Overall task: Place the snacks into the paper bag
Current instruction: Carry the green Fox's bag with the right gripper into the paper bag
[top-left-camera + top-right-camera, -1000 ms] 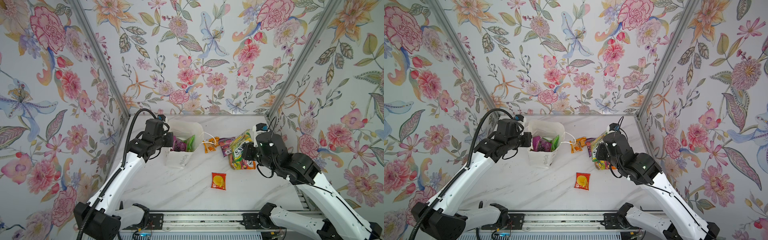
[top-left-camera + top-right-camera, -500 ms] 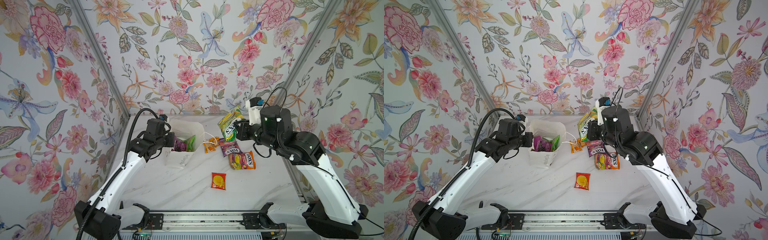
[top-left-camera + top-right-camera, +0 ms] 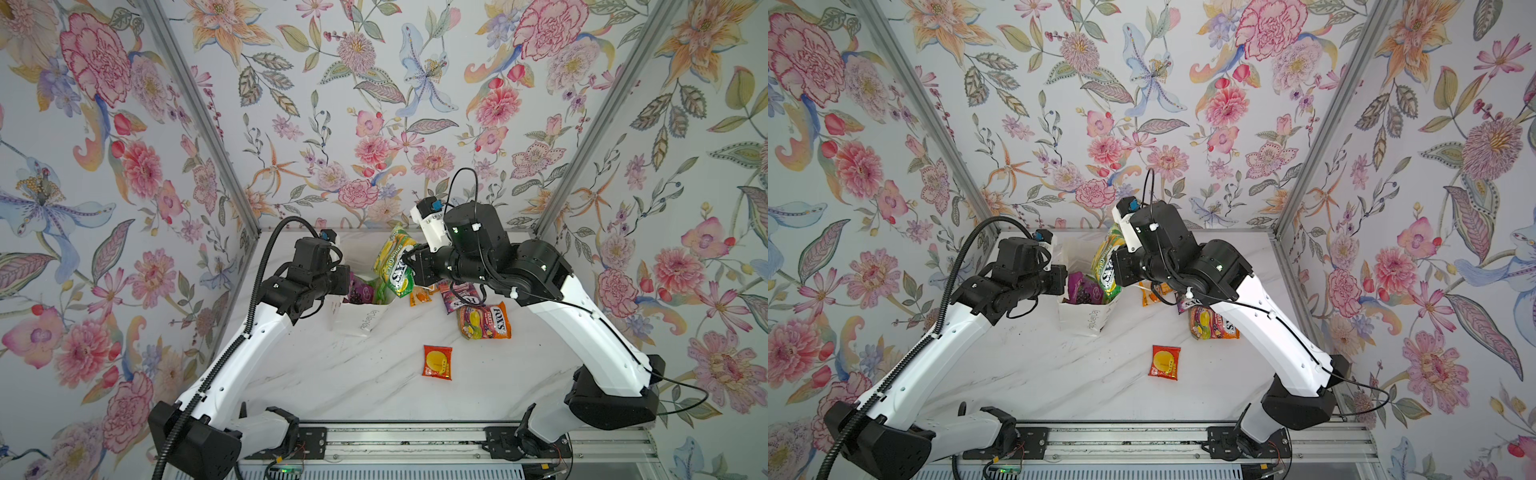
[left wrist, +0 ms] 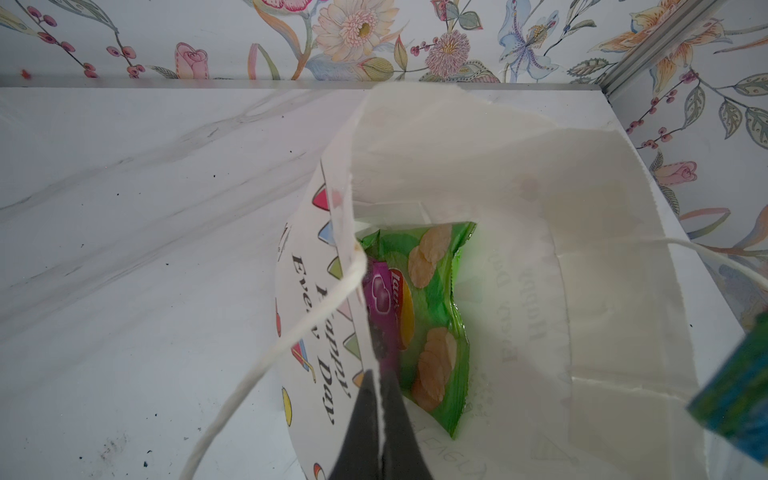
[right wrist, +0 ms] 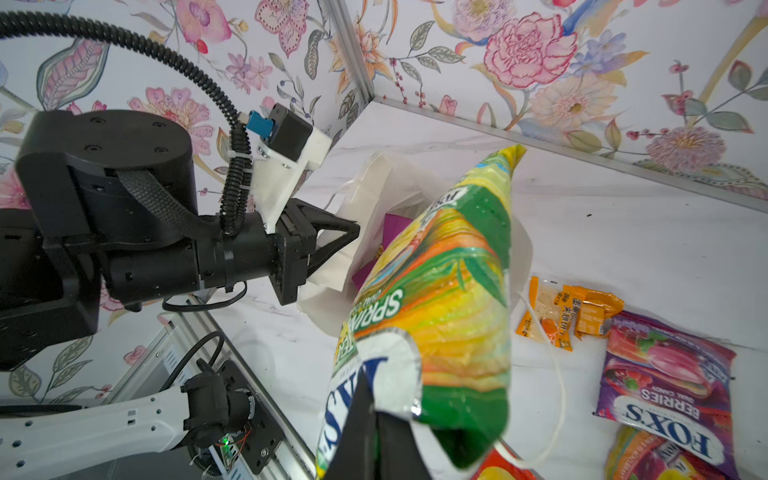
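White paper bag [image 3: 358,321], green-yellow Fox's packet [image 3: 394,266], floral walls [image 3: 374,104]

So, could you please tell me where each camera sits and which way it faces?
Top views: high at the front, looking down at the table; left arm and right arm both show.
Left wrist: on the left arm, looking into the paper bag; the left pincer pinches its rim.
Right wrist: on the right arm, facing the paper bag; the right pincer grips a green candy bag; left arm visible.
Shared: every view shows the paper bag.
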Tool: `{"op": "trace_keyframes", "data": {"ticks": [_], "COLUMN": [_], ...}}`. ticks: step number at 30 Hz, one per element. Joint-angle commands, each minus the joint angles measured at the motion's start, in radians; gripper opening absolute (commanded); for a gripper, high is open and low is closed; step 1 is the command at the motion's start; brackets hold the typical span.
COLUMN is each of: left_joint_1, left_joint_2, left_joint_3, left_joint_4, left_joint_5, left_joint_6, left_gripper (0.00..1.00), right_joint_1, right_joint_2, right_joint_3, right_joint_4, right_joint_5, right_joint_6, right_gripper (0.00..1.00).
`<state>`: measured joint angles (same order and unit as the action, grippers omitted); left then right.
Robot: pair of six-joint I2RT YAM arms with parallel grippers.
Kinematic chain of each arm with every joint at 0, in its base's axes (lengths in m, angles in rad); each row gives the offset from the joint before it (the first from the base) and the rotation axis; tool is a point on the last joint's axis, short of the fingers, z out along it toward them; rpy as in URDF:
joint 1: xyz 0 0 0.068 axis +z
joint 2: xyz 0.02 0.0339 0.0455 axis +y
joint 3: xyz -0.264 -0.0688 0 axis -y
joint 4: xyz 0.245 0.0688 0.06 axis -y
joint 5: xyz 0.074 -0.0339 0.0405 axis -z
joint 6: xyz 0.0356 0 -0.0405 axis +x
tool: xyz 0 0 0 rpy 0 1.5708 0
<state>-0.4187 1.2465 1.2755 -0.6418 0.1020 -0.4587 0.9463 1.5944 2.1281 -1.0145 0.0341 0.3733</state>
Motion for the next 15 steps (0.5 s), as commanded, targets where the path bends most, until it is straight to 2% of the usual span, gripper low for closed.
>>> {"op": "trace_keyframes", "data": {"ticks": [1,15], "left_joint_1": [-0.012,-0.025], "left_joint_2": [-0.033,-0.041], "left_joint_3": [0.041,0.032], "left_joint_4": [0.084,0.097], "left_joint_5": [0.028,0.043], "left_joint_6": [0.029,0.029], "left_gripper": [0.0,0.0], "right_joint_1": [0.009,0.0], "right_joint_2": [0.024,0.209], "right_joint_3": [0.045,0.157], "right_joint_4": [-0.002,-0.008], "right_joint_5": [-0.054,-0.206], "right_joint_6": [-0.006,-0.007], "right_gripper": [0.0,0.0]}}
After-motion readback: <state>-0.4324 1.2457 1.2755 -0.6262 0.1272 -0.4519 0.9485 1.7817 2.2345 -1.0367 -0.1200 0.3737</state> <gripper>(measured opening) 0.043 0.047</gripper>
